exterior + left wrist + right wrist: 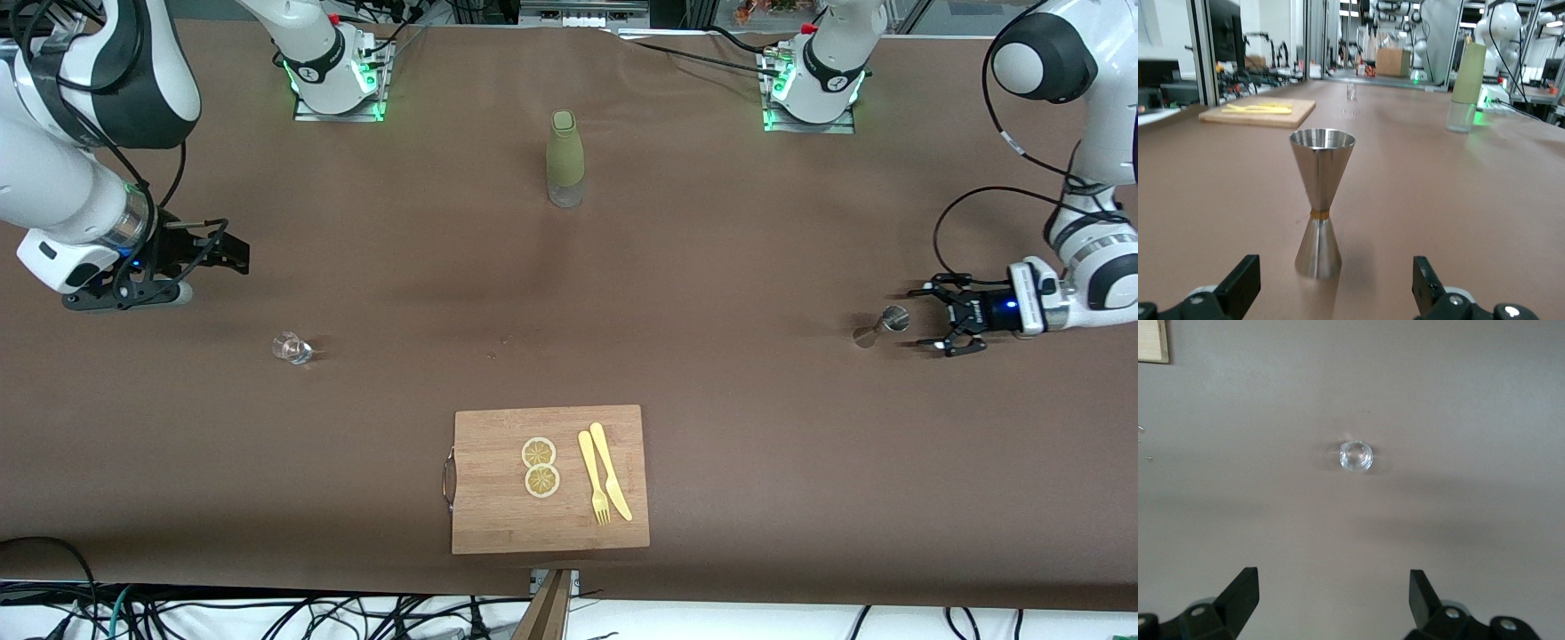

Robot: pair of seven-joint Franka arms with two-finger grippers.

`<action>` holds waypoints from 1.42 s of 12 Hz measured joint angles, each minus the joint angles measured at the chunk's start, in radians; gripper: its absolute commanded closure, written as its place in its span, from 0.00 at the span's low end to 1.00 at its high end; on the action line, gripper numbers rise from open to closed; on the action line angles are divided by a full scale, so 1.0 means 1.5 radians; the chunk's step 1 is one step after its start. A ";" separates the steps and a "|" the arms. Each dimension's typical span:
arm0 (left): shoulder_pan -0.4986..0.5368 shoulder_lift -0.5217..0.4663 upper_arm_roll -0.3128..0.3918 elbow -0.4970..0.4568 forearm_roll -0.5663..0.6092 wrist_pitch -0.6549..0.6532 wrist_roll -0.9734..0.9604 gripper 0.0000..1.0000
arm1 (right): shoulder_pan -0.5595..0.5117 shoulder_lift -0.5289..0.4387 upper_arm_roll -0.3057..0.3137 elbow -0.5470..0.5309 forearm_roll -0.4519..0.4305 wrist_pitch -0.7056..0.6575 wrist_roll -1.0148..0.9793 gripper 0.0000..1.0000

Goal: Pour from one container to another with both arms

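- Front and left wrist views catch the green bottle (564, 158) and cutting board (549, 480).
- Left gripper (925, 317) spread wide, empty, low beside the steel jigger (880, 326).
- Right gripper (233, 255) spread too, above bare table near the small glass (291, 348).

Bare tabletop (711, 293) surrounds the steel jigger (880, 325), which stands just ahead of the left claw's (925, 316) spread fingers; nothing blocks the small glass (291, 348), well apart from the cutting board (498, 524).

Brown table (756, 498), bottle (564, 158), glass (291, 348), jigger (880, 325), cutting board (498, 516)
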 measured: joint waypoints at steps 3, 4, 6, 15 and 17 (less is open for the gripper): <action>0.000 -0.011 0.032 0.069 0.031 -0.010 -0.087 0.00 | 0.003 -0.004 0.000 0.060 0.001 -0.088 0.041 0.00; 0.000 -0.023 0.037 0.083 0.044 -0.012 -0.128 0.00 | 0.002 -0.007 -0.001 0.078 0.001 -0.119 0.057 0.00; -0.003 -0.056 0.040 0.094 0.066 -0.013 -0.216 0.00 | 0.000 -0.013 -0.003 0.118 0.001 -0.178 0.090 0.00; -0.146 -0.333 0.039 0.021 0.282 0.112 -0.814 0.00 | -0.035 -0.045 -0.022 0.148 0.001 -0.179 0.095 0.00; -0.201 -0.376 0.039 0.013 0.344 0.117 -0.942 0.00 | -0.034 -0.044 -0.021 0.148 0.001 -0.154 0.094 0.00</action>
